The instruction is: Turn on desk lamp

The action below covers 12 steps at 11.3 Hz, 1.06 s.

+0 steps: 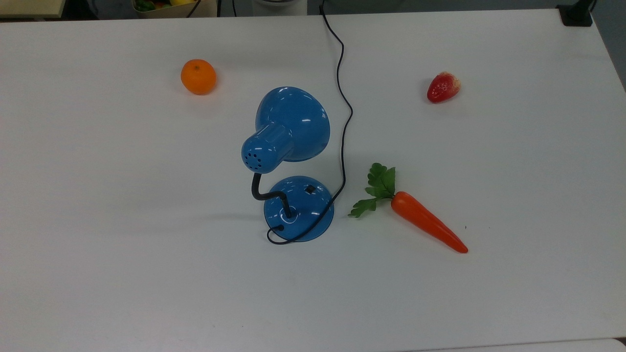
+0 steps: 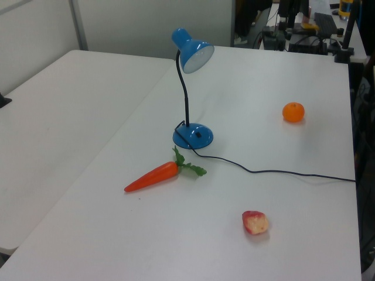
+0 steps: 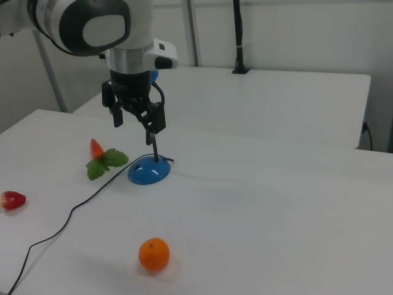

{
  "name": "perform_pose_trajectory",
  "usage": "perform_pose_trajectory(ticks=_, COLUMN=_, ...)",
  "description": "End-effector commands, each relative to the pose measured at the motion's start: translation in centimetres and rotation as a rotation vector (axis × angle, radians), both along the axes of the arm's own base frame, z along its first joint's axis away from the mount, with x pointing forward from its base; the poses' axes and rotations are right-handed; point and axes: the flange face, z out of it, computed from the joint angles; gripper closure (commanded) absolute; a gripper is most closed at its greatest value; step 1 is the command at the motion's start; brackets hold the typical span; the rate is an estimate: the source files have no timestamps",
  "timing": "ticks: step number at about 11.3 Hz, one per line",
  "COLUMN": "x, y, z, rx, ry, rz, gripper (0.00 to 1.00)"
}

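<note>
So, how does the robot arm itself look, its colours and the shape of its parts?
In the right view, the arm is made of rounded glossy white shells with a dark grey oval cap on the joint. Under it sits a short silver-grey cylinder with a small white block beside it. The gripper below is black and boxy, with two black fingers.
</note>
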Motion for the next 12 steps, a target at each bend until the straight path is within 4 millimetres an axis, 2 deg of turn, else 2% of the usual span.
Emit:
perform_pose_trajectory(ticks=1, x=-0.4, y=0.0, z=0.4, rx=0.023, ry=0.002, rz=-0.003, gripper=0.00)
perform_pose_trajectory(ticks=5, x=-0.5, y=0.0, z=0.7, rx=0.057, ry=-0.012, rz=-0.003, gripper=0.00)
perform_pose_trajectory(ticks=6, x=-0.5, y=0.0, z=0.7, rx=0.056, ry=-0.010, rz=-0.002, gripper=0.04)
perform_pose_trajectory(ticks=7, x=-0.6, y=0.2, z=0.7, rx=0.060, ry=-0.007, rz=-0.009, gripper=0.25)
perform_pose_trajectory(ticks=8, x=-0.6, y=0.5, z=0.8, rx=0.062, ry=-0.003, rz=-0.002, gripper=0.56)
perform_pose_trajectory(ticks=9, x=-0.7, y=0.9, z=0.8, rx=0.063, ry=-0.002, rz=0.003, gripper=0.83)
perform_pose_trajectory(ticks=10, x=-0.6, y=1.1, z=0.7, rx=0.064, ry=0.002, rz=0.000, gripper=0.95)
perform_pose_trajectory(ticks=12, x=-0.2, y=2.8, z=0.0, rx=0.064, ry=0.016, rz=-0.005, gripper=0.98)
